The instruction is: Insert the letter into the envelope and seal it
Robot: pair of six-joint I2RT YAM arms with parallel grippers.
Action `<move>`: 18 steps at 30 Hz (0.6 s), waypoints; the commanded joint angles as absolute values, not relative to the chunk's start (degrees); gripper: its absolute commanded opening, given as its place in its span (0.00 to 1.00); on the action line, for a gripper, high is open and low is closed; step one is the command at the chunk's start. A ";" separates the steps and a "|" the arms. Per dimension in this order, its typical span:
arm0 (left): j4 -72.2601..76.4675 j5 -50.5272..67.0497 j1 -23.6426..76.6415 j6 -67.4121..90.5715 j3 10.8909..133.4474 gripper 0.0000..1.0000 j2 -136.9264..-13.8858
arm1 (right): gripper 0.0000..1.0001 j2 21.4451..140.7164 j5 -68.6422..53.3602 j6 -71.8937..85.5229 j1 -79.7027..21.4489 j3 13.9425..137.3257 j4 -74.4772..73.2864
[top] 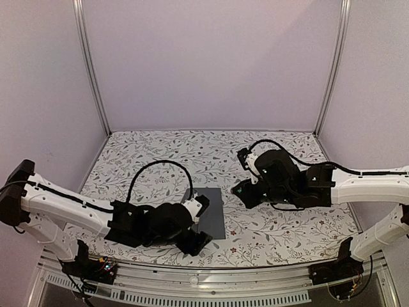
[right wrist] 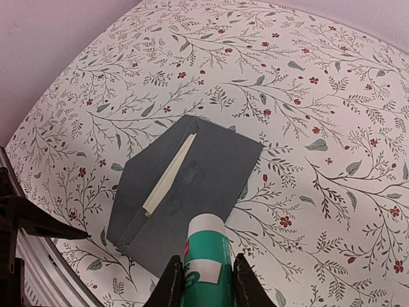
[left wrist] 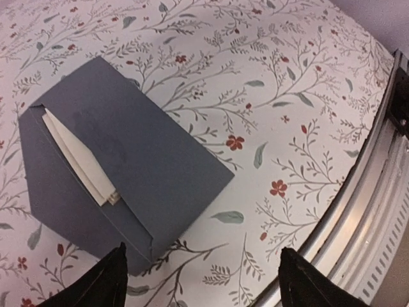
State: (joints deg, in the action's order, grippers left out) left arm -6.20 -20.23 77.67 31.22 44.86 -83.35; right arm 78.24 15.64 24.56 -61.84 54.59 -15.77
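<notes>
Over the floral-clothed desk (left wrist: 300, 96) the left arm (top: 64, 208) stretches low, left fingers (left wrist: 102, 288) spread wide. The dark slate-grey paper envelope (left wrist: 160, 160) lies flat just ahead of them, the tan paper letter (left wrist: 80, 160) tucked under its flap. The right fingers (right wrist: 169, 284) pinch a teal-white tube (right wrist: 206, 256), envelope just ahead.

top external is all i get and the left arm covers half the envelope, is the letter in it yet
observer: yes. The left wrist view shows the letter inside the envelope, with only a pale edge showing at the opening.
operator: sealed?
observer: it looks unsealed. The right wrist view also shows that pale strip along the opening, with a gap there.
operator: what's the right arm holding, looks like a black blob to me
observer: the right gripper is shut on a teal-white tube, which is aimed at the near end of the envelope.
</notes>
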 commanded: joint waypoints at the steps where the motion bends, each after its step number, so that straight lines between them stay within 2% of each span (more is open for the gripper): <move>1: -21.81 -25.75 87.76 44.43 47.19 0.80 -87.10 | 0.00 75.10 14.94 25.44 -61.68 52.84 -14.34; 8: -33.06 -26.69 99.84 59.17 50.55 0.77 -92.47 | 0.00 73.39 14.15 26.90 -61.79 51.16 -13.66; 16: -28.07 -24.75 104.37 61.04 48.99 0.75 -92.31 | 0.00 73.27 14.28 28.71 -63.52 50.00 -13.66; 18: -26.69 -25.27 104.29 61.67 48.05 0.69 -92.44 | 0.00 73.13 14.69 29.22 -64.16 49.78 -13.83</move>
